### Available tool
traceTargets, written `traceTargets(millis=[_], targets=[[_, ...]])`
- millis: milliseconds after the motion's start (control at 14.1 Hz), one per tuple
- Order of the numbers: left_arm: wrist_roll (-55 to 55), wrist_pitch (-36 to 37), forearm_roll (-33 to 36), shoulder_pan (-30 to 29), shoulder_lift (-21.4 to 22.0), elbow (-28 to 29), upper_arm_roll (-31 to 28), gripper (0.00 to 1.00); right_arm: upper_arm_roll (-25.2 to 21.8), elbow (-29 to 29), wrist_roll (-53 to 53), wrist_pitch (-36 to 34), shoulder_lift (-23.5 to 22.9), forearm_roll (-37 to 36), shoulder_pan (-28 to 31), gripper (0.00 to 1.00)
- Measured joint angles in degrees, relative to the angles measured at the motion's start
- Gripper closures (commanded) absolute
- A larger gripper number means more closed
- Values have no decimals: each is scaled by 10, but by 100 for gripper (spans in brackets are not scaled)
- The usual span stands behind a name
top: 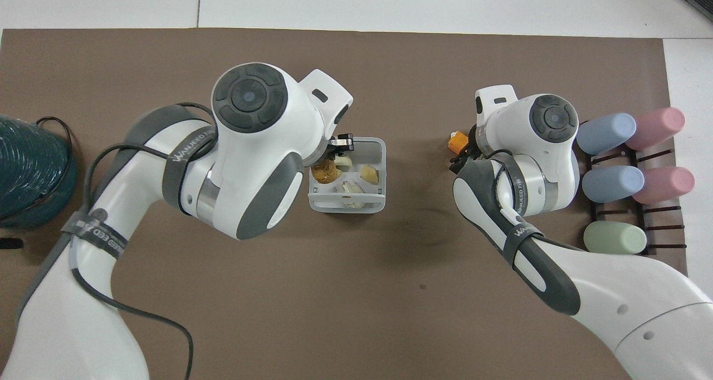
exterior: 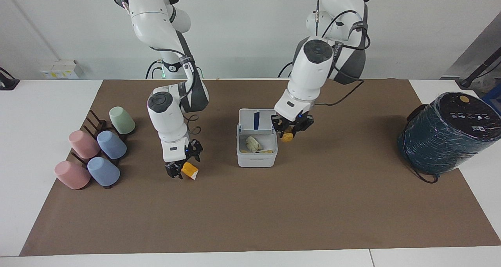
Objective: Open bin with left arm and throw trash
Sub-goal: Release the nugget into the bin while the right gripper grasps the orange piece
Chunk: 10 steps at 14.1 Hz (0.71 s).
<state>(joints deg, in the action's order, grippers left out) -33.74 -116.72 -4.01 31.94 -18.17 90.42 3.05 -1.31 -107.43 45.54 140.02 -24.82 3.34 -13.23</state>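
Currently the small white square plastic bin (exterior: 256,149) (top: 347,197) sits mid-mat on the brown table mat (exterior: 250,212) (top: 356,291), hinged lid (exterior: 257,120) upright, blue stripe showing. Inside: a pale cream lump (exterior: 253,143) (top: 343,161) and other yellowish pieces. Left gripper (exterior: 292,127) (top: 333,149) hangs over the bin's edge toward the left arm's end, fingers clamped on the golden-brown bumpy oval (exterior: 287,136) (top: 326,171). Right gripper (exterior: 181,166) is low at the mat, fingers open beside the orange wedge with white end (exterior: 190,170) (top: 458,142). Pastel cups on a dark rack (exterior: 96,152) (top: 629,176) stand toward the right arm's end; a dark teal wrapped cylinder (exterior: 446,132) (top: 30,174) toward the left arm's.
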Motion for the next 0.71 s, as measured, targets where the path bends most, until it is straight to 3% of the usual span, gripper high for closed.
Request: traceTargets(millis=[71, 142, 213, 284, 497, 711], targets=[[-4, -15, -9, 9, -1, 8, 0, 87, 0, 0, 1, 0, 0, 0, 0, 45], [-5, -26, -13, 14, -1, 16, 0, 61, 1, 0, 1, 0, 0, 0, 0, 80], [-5, -34, -16, 15, -2, 23, 0, 38, 2, 0, 1, 1, 0, 0, -1, 100], [-6, -40, -20, 15, -2, 27, -2, 29, 3, 0, 1, 1, 0, 0, -1, 100], [-6, -48, -45, 13, -1, 26, -9, 18, 3, 1, 1, 2, 1, 0, -1, 100], [-6, -48, -48, 11, 0, 20, -11, 19, 3, 2, 1, 5, 2, 0, 0, 100]])
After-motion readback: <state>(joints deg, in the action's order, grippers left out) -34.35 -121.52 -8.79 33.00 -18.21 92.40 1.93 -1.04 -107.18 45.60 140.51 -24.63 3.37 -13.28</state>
